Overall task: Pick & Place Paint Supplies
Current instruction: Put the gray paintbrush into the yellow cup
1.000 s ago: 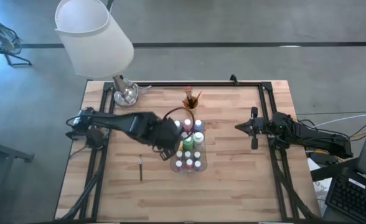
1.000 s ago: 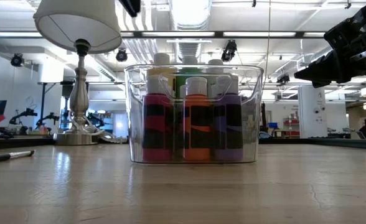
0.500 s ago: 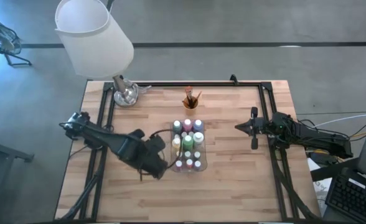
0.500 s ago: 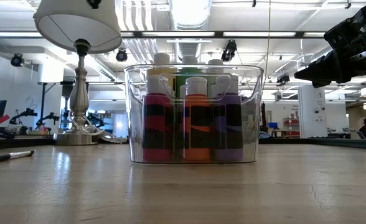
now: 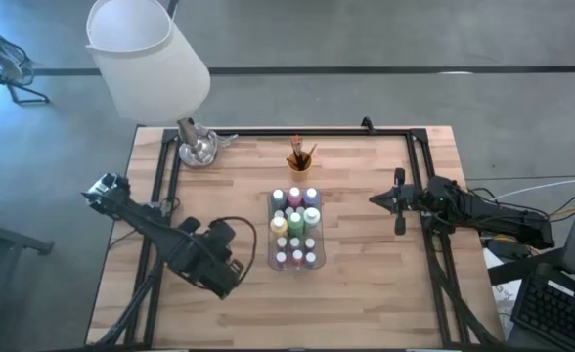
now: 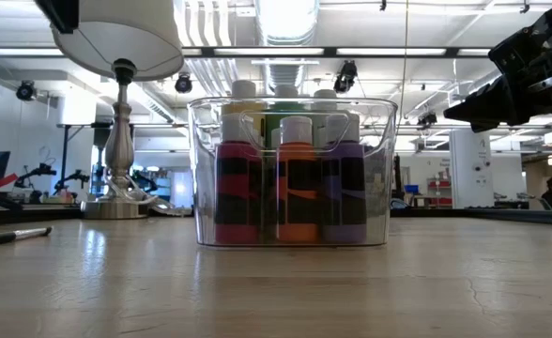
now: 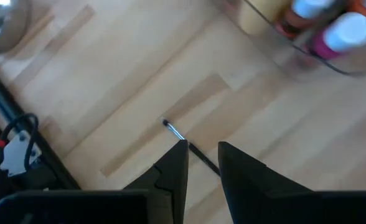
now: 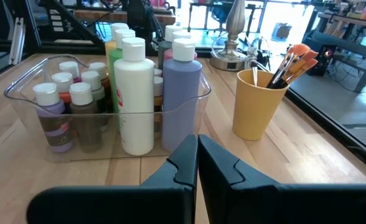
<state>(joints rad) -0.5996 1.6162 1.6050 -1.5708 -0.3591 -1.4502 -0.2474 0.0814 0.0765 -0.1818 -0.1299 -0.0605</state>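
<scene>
Now the left gripper (image 7: 201, 163) hangs over a lone brush (image 7: 189, 145) lying on the table (image 5: 366, 293), jaws narrowly apart and well above the handle, nothing gripped. That brush sits off to the tray's (image 5: 271, 256) left, apart from it. Bottles (image 5: 295, 227) stand packed in the clear tray at mid-table, with more brushes (image 8: 289, 62) upright in the cup (image 5: 300, 161) behind it. Over on the right side, the right gripper (image 8: 197, 158) waits, fingers pressed together, empty.

Wooden table (image 5: 366, 293): clear tray (image 5: 296, 263), orange cup (image 5: 299, 163), lamp (image 5: 198, 149), loose paintbrush (image 7: 186, 142).
</scene>
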